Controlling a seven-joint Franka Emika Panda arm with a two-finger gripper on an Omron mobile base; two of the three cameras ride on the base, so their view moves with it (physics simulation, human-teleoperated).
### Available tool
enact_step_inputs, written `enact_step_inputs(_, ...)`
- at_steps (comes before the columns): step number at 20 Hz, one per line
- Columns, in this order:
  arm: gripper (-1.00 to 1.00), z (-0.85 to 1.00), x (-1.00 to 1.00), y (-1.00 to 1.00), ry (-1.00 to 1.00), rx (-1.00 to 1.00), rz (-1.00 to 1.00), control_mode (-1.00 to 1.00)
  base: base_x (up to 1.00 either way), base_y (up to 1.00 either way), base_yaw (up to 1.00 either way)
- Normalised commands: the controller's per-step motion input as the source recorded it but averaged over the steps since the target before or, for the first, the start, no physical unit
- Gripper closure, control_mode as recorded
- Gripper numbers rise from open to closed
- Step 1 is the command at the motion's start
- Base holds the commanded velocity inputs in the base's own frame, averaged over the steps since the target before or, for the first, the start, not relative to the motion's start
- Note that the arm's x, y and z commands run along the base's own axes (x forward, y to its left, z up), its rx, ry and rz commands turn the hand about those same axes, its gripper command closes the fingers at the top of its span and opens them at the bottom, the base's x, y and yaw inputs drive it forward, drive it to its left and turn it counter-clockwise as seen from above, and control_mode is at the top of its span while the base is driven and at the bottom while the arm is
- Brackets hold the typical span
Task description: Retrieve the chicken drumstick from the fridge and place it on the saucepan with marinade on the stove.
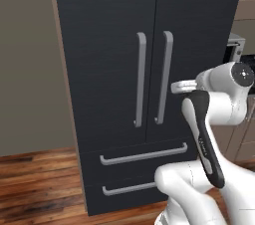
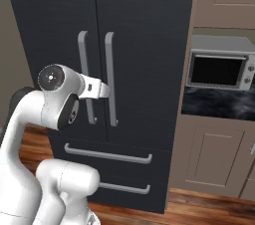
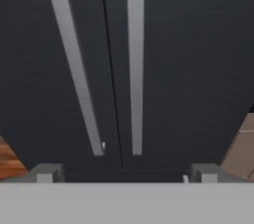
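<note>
The fridge (image 1: 114, 69) stands shut, both doors closed, its two grey bar handles (image 1: 141, 79) upright side by side along the centre seam, and two drawers (image 1: 144, 155) closed below. The gripper (image 3: 124, 173) faces the doors close to those handles, its fingers (image 3: 45, 173) spread wide with nothing between them. Over on the right a microwave (image 2: 219, 69) sits on a dark desk (image 2: 216, 103) above tan cabinets, and the floor (image 1: 35, 179) is wood

Closed fridge (image 1: 114, 69) doors bar the way; bar handles (image 1: 141, 79) stand clear.
</note>
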Motion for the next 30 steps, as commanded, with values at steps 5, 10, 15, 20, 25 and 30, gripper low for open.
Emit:
enact_step_inputs(5,-1.00,0.05,0.58,-0.03,-0.04,0.00,0.00,-1.00,0.00,0.00,0.00)
enact_step_inputs(10,-1.00,0.11,0.58,-0.15,0.00,0.00,0.00,-1.00,0.00,0.00,0.00)
enact_step_inputs(15,-1.00,0.11,0.58,-0.18,0.00,0.00,0.00,-1.00,0.00,0.00,0.00)
enact_step_inputs(20,-1.00,0.01,0.63,-0.01,0.00,0.00,0.00,-1.00,0.00,0.00,0.00)
enact_step_inputs(25,-1.00,0.00,0.70,0.00,0.00,0.00,0.00,-1.00,0.00,0.00,0.00)
enact_step_inputs(30,-1.00,0.00,0.68,0.00,0.00,0.00,0.00,-1.00,0.00,0.00,0.00)
